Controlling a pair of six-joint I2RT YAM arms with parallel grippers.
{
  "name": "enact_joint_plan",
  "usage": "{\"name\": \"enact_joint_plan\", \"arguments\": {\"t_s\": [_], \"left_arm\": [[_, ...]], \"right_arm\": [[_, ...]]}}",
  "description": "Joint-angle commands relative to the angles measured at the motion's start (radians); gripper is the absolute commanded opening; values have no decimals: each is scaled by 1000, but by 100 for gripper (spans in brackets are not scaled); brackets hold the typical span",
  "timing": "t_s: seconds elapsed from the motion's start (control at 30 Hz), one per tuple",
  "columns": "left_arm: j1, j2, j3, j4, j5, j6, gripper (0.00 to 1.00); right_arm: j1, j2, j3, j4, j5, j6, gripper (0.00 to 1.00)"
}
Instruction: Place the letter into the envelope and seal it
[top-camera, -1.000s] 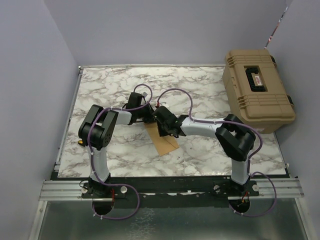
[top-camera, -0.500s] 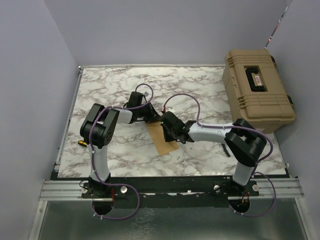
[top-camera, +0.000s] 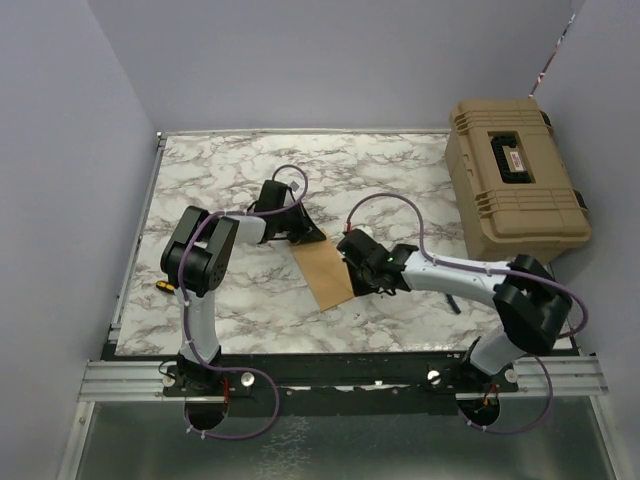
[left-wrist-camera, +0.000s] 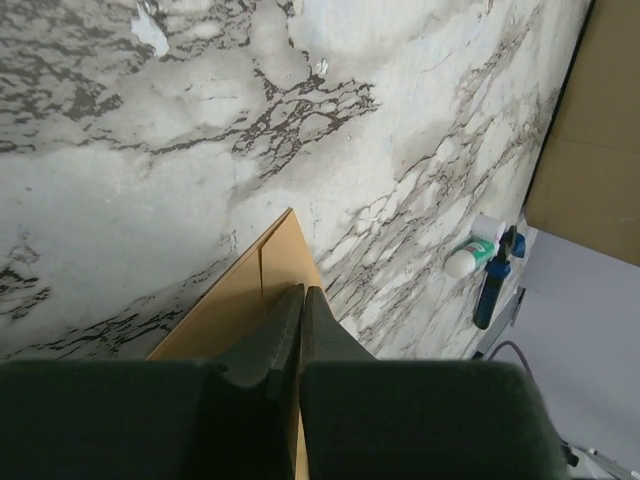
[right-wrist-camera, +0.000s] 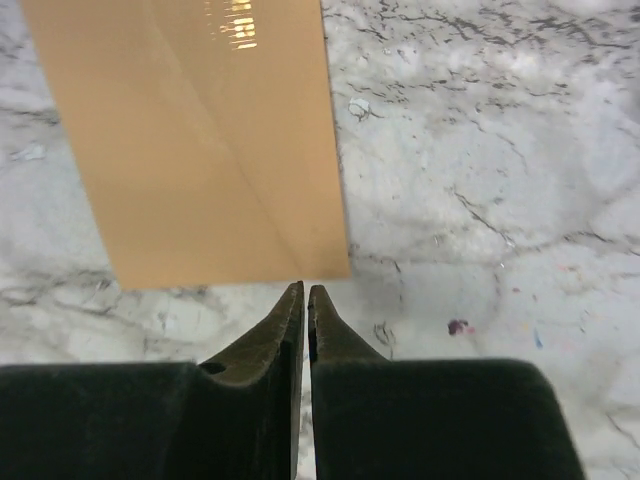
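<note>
The orange-brown envelope (top-camera: 325, 272) lies flat on the marble table, showing as a plain rectangle with faint diagonal seams (right-wrist-camera: 190, 130). My left gripper (top-camera: 310, 236) is shut, its tips (left-wrist-camera: 302, 292) resting over the envelope's far corner (left-wrist-camera: 250, 300). My right gripper (top-camera: 352, 272) sits low at the envelope's right edge. In the right wrist view its tips (right-wrist-camera: 304, 290) are just off the paper, over bare marble, with only a hairline slit and nothing between them. The letter is out of view.
A tan hard case (top-camera: 515, 180) stands at the back right and shows in the left wrist view (left-wrist-camera: 590, 130). A white-green tube and a blue pen-like thing (left-wrist-camera: 490, 270) lie near it. A small yellow-black object (top-camera: 160, 285) sits at the table's left edge.
My right gripper has slid off the envelope to its right edge, and the right arm has swung out to the right. The left gripper has stayed on the far corner.
</note>
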Motion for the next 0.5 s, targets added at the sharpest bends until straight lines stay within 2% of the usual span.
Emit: {"name": "enact_joint_plan", "arguments": {"t_s": [0.0, 0.13, 0.27, 0.4, 0.47], "left_arm": [[4, -24, 50, -77, 38, 44, 5], [1, -90, 104, -108, 91, 29, 20], [1, -162, 135, -209, 72, 72, 31], [1, -257, 125, -349, -79, 161, 46], [1, -312, 95, -379, -172, 193, 53]], "right_arm": [[-15, -144, 57, -125, 13, -15, 11], [-76, -155, 105, -164, 65, -109, 23], [-178, -139, 104, -168, 70, -216, 38], [-284, -138, 101, -147, 93, -366, 44], [-332, -128, 99, -131, 50, -449, 45]]}}
